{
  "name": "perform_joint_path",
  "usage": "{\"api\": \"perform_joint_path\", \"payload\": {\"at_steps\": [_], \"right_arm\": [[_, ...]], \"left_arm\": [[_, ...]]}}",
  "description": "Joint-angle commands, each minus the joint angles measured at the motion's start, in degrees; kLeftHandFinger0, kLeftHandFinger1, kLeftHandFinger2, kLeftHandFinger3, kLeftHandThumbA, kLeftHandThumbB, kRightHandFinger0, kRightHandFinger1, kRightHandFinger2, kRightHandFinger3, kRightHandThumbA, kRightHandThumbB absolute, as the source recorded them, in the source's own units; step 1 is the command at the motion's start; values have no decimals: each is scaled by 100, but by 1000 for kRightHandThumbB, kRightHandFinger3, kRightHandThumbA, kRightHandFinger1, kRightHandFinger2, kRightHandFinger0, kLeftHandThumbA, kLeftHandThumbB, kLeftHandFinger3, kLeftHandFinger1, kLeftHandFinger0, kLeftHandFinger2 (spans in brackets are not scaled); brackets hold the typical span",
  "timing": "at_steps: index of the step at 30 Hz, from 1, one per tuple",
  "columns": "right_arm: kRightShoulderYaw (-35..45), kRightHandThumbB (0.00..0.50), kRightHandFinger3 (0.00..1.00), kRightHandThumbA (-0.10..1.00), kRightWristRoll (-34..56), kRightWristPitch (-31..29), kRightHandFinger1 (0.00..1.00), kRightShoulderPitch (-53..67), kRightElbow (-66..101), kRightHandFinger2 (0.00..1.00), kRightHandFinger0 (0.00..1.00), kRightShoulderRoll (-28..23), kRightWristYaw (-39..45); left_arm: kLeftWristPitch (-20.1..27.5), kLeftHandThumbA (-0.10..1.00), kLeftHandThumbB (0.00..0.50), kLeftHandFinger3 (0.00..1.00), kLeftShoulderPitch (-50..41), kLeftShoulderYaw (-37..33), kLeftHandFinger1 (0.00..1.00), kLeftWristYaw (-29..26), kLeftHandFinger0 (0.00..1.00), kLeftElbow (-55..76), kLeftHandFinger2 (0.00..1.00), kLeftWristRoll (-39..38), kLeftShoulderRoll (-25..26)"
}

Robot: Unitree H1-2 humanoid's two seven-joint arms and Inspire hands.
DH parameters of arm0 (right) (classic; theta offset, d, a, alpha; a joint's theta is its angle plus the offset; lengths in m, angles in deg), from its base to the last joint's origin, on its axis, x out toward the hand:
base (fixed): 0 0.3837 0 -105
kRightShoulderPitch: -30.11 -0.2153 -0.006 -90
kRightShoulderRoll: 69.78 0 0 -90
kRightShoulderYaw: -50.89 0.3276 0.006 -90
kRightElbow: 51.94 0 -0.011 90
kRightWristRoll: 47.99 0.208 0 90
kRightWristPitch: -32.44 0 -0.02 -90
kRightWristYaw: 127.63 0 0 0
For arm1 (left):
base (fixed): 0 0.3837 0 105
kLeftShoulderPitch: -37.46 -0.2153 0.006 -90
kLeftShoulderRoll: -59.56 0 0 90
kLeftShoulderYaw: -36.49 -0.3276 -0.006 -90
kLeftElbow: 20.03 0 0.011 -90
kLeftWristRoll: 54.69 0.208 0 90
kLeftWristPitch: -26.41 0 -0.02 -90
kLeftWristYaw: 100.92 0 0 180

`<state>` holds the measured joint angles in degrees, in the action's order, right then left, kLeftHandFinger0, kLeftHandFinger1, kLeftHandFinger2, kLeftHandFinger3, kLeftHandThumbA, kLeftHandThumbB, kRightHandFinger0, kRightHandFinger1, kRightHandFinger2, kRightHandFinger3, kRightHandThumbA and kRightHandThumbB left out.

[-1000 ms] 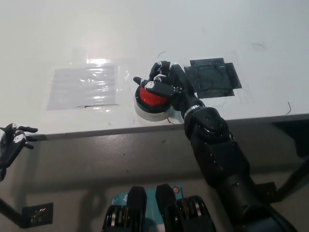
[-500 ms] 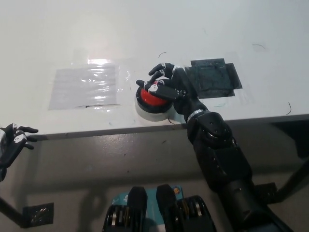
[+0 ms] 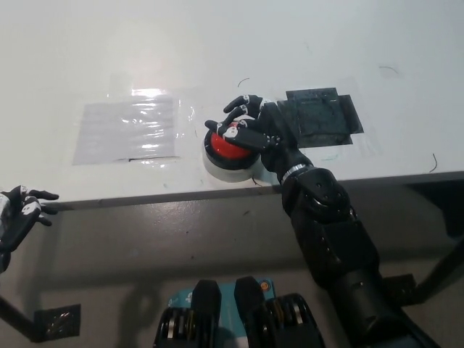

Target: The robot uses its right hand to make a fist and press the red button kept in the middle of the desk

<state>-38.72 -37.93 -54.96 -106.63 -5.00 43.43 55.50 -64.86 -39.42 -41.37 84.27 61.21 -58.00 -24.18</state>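
Observation:
The red button (image 3: 220, 148) sits on a white round base near the front edge of the white desk (image 3: 217, 43), about mid-width. My black right hand (image 3: 254, 127) lies over the button's right and rear part, covering some of the red dome. Its fingers are slightly loosened but still curled, some pointing left across the button and some curling down towards it. It holds nothing. My black left hand (image 3: 17, 215) rests at the lower left, below the desk edge, with its fingers apart.
A black taped patch (image 3: 322, 116) lies on the desk just right of my right hand. A clear plastic sheet (image 3: 127, 130) is taped flat to the left of the button. The desk's front edge runs just below the button.
One second ago my right hand was curled into a fist on the button. Its fingers have since loosened slightly but are still curled, and the hand has shifted slightly right. My left hand has not moved.

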Motion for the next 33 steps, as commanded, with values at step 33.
{"api": "perform_joint_path", "payload": {"at_steps": [33], "right_arm": [[890,57,529,924,346,2227,253,-363,3362,502,0,-1188,41]], "left_arm": [[278,533,0,590,-153,52,496,62,471,132,563,57,237]]}}
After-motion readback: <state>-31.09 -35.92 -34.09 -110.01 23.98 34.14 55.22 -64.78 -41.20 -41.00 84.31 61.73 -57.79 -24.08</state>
